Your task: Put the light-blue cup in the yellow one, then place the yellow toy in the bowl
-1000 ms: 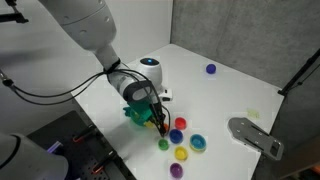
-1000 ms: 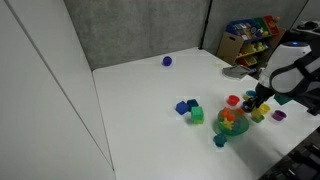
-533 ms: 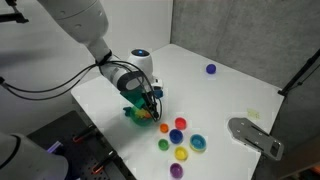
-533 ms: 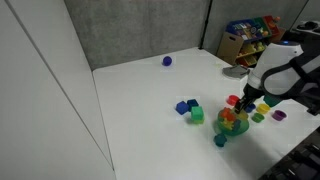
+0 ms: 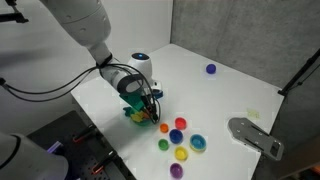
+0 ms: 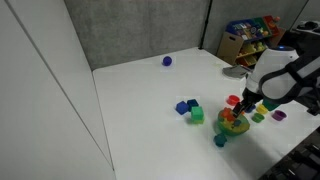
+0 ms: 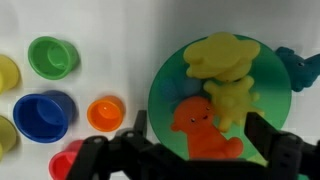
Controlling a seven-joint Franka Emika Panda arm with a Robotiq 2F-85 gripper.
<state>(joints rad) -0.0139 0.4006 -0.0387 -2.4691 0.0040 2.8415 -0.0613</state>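
In the wrist view the teal-green bowl [image 7: 165, 95] holds the pale-yellow toy [image 7: 225, 75] and an orange toy [image 7: 200, 130]. My gripper [image 7: 200, 138] hangs open just above the bowl. Its dark fingers [image 7: 266, 135] stand on either side of the orange toy and touch nothing. In both exterior views the gripper [image 5: 150, 108] [image 6: 244, 108] is over the bowl [image 5: 131, 113] [image 6: 228, 128]. The light-blue cup [image 5: 197, 143] sits among the little cups and seems ringed by the yellow one, too small to be sure. The yellow cup [image 7: 5, 72] shows only in part at the left edge of the wrist view.
Little cups stand beside the bowl: green [image 7: 52, 57], dark blue [image 7: 42, 115], orange [image 7: 105, 113] and red [image 7: 63, 162]. A blue ball [image 5: 210, 69] lies far off. Blue and green blocks [image 6: 191, 110] lie mid-table. A grey bracket [image 5: 255, 137] lies near the edge.
The arm moved from the cups to above the bowl, then the jaws opened and let go of the yellow toy, which now lies in the bowl.
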